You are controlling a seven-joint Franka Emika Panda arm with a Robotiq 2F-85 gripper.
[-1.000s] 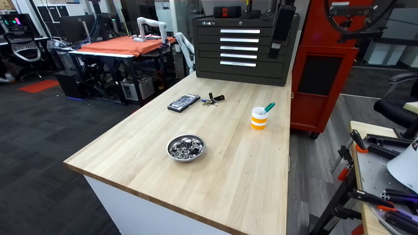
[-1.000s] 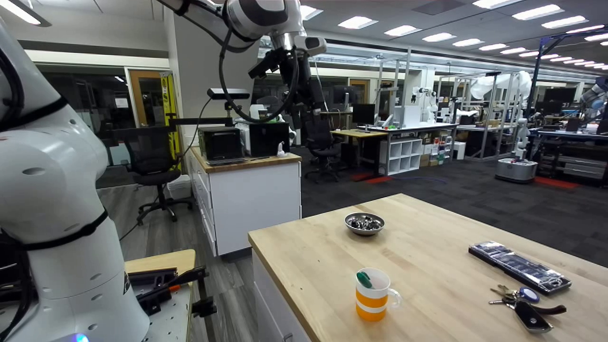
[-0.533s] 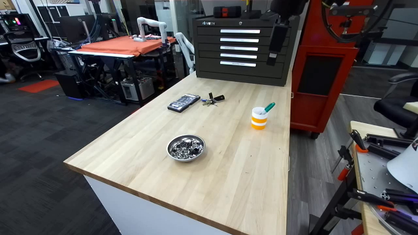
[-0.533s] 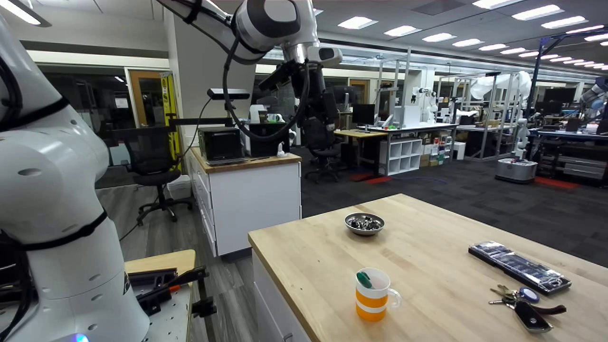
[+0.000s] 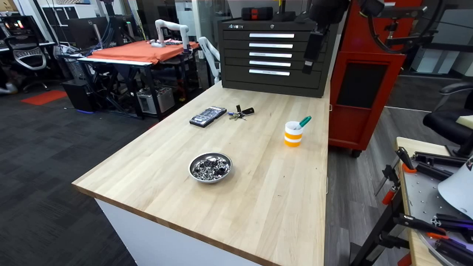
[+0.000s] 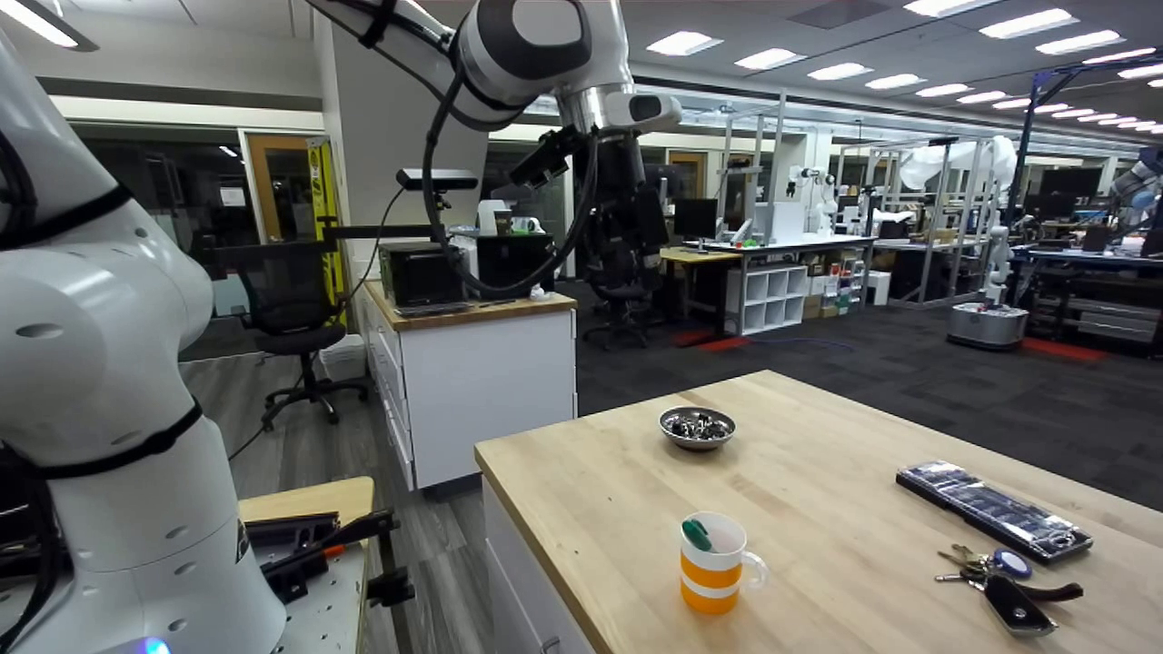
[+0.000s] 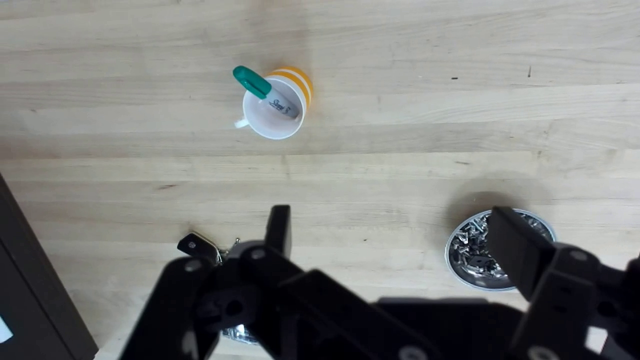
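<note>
High above the wooden table (image 6: 818, 509), my gripper (image 7: 392, 222) stands wide open, holding and touching nothing. A white mug (image 7: 272, 117) with orange stripes is upright on the table; a green-capped marker (image 7: 251, 82) leans inside it. One finger covers part of a metal bowl (image 7: 465, 277) full of small screws. Keys (image 7: 197, 246) and a clear-topped case (image 7: 240, 334) are partly hidden behind the other finger in the wrist view. Both exterior views show the keys (image 5: 240, 113) beside the case (image 5: 208, 116), with the bowl (image 6: 697, 429) and mug (image 6: 711, 568) apart from them.
A dark drawer chest (image 5: 273, 59) stands on the far end of the table. Past the table's long edge are a red cabinet (image 5: 366, 85) and a bench (image 5: 425, 192) with clamps, where the arm's base (image 6: 173, 545) is mounted.
The arm has come down a little and shifted, moving right and lower in an exterior view. Its jaws have stayed open. Mug, bowl, case and keys have not moved.
</note>
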